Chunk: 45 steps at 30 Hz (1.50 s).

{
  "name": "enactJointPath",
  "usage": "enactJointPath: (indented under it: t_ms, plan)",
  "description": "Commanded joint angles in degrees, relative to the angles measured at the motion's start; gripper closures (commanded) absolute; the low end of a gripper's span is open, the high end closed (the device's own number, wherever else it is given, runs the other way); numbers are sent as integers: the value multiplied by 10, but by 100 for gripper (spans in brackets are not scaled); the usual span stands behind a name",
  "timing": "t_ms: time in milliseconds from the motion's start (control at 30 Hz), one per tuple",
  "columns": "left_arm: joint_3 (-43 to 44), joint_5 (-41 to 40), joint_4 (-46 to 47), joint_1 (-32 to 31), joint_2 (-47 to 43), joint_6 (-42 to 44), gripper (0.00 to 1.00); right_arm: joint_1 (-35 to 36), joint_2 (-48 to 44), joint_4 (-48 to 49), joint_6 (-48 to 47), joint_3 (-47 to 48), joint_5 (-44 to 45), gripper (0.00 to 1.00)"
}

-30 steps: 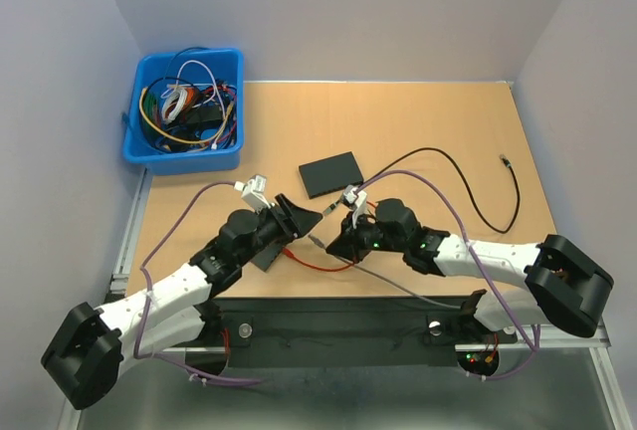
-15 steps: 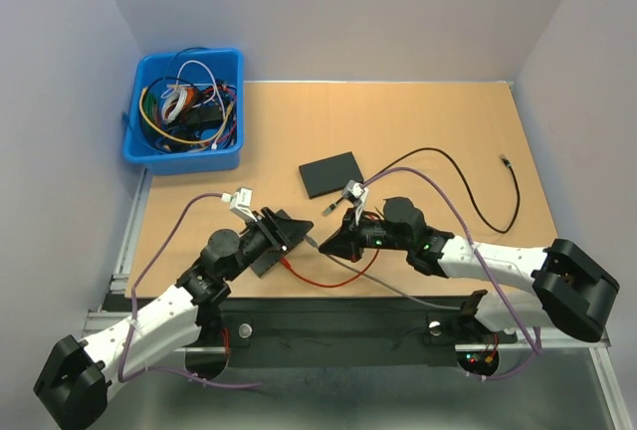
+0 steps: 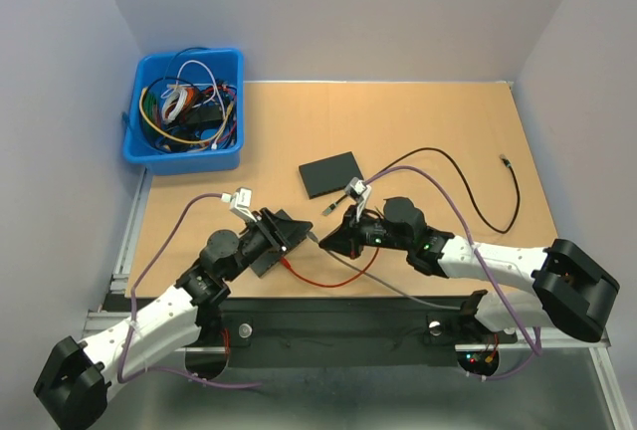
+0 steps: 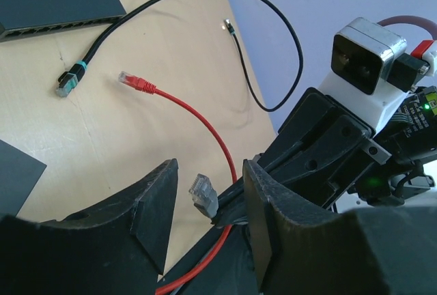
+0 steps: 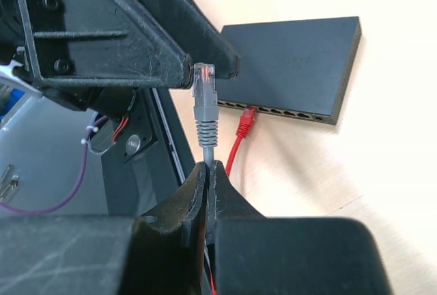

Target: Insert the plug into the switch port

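Note:
A grey network plug (image 5: 205, 93) stands up from my right gripper (image 5: 208, 169), which is shut on its grey cable just below the boot. In the left wrist view the same plug (image 4: 203, 194) sits between the spread fingers of my left gripper (image 4: 208, 199), which is open and not touching it. A dark switch (image 5: 293, 66) lies just beyond, with a red plug (image 5: 246, 121) in one of its ports. From above, both grippers meet near the front edge, the left (image 3: 297, 232) beside the right (image 3: 322, 241). A second switch (image 3: 331, 173) lies mid-table.
A black cable (image 3: 478, 201) loops across the right side of the table; its teal-banded plug (image 4: 68, 83) lies near the far switch. The red cable's loose end (image 4: 133, 81) lies on the table. A blue bin (image 3: 184, 111) of cables stands at the back left.
My left arm has shifted only slightly, its gripper now a little higher at the near switch. My right gripper has risen a little with the grey plug, which now sits between the left fingers.

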Motion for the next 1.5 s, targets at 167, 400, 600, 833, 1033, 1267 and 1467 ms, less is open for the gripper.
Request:
enactJointPath:
  t_ms: [167, 400, 600, 833, 1033, 1267, 1467]
  plan:
    - [-2, 5, 27, -3, 20, 1, 57, 0, 0, 54, 18, 4, 30, 100]
    - [2, 0, 27, -3, 38, 7, 78, 0, 17, 62, 24, 5, 25, 100]
    - [2, -7, 18, -3, 39, 9, 100, 0, 38, 65, 16, 5, 33, 93]
    - [28, -37, -59, -3, 52, 11, 100, -1, 37, 10, -20, 19, 44, 44]
    - [75, -73, -140, -3, 76, 12, 100, 1, 11, -94, -76, 37, 162, 41]
    - [78, -69, -135, -3, 98, -6, 100, 1, -16, -102, -115, 37, 197, 40]
    - [78, -64, -127, -3, 113, -10, 100, 3, -4, -70, -140, 44, 139, 38]
